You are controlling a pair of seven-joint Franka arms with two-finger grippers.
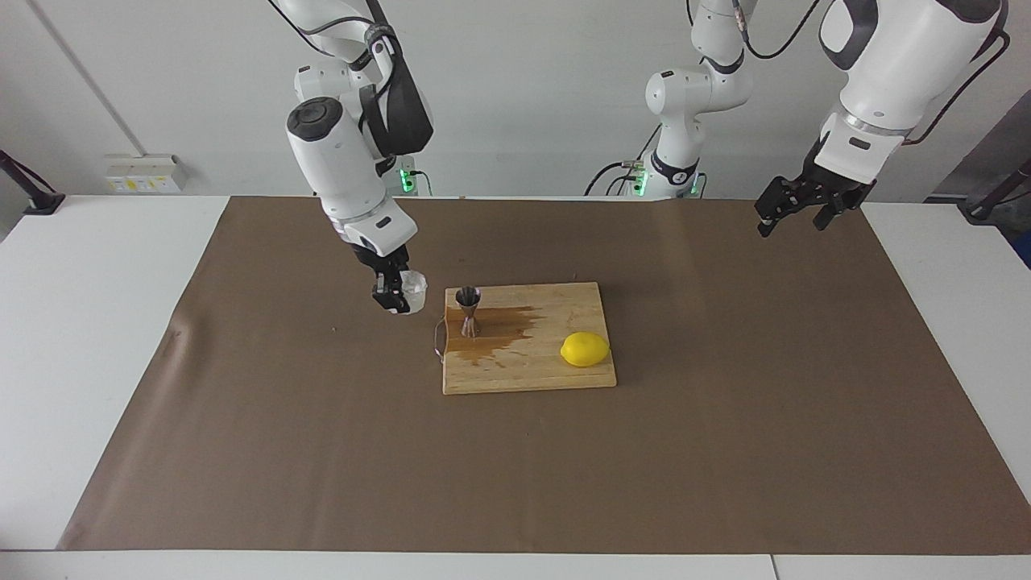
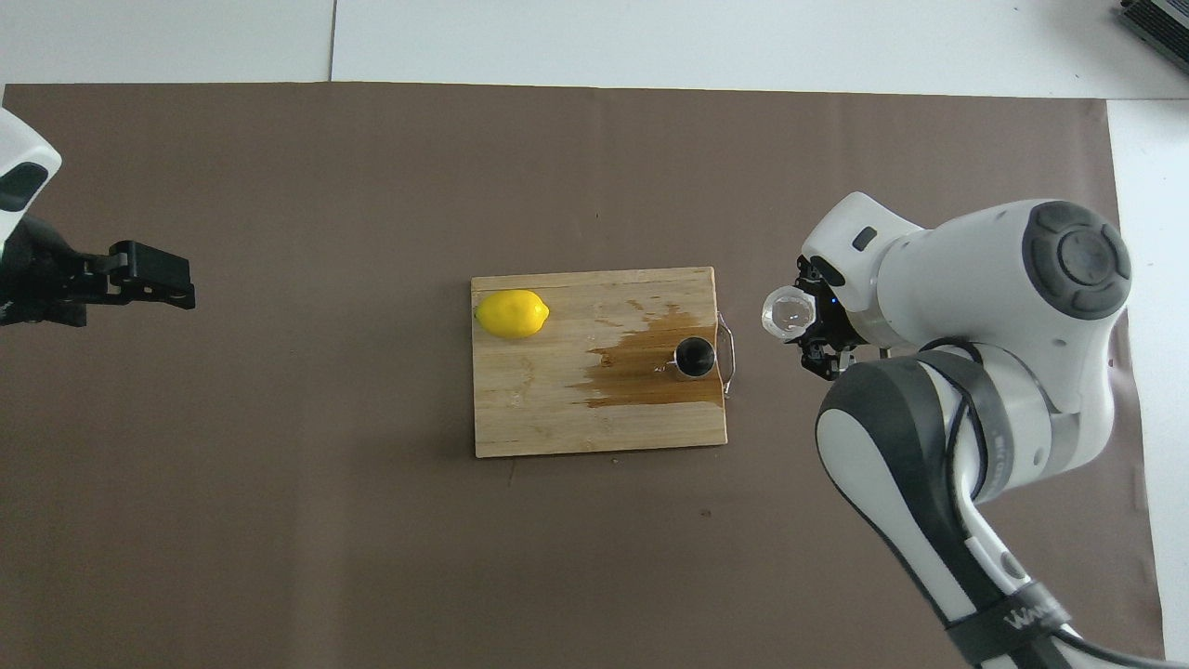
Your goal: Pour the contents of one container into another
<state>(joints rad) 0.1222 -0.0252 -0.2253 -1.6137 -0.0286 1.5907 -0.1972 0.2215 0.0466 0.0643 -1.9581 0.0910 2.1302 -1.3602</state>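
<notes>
My right gripper (image 1: 396, 295) is shut on the clear textured glass tumbler (image 1: 413, 292) and holds it upright, well above the brown mat beside the handle end of the wooden board (image 1: 548, 369). The glass does not touch the mat. The overhead view shows the glass (image 2: 788, 311) with its mouth up, in the right gripper (image 2: 816, 327). The steel jigger (image 1: 468, 311) stands upright on the board in a brown wet stain, also in the overhead view (image 2: 694, 358). My left gripper (image 1: 792, 225) waits open and raised over the mat's corner at the left arm's end (image 2: 153, 277).
A yellow lemon (image 1: 585, 349) lies on the board's end toward the left arm, also in the overhead view (image 2: 512, 313). The board (image 2: 557, 423) has a metal handle toward the right arm. Brown mat (image 1: 725, 451) covers the table.
</notes>
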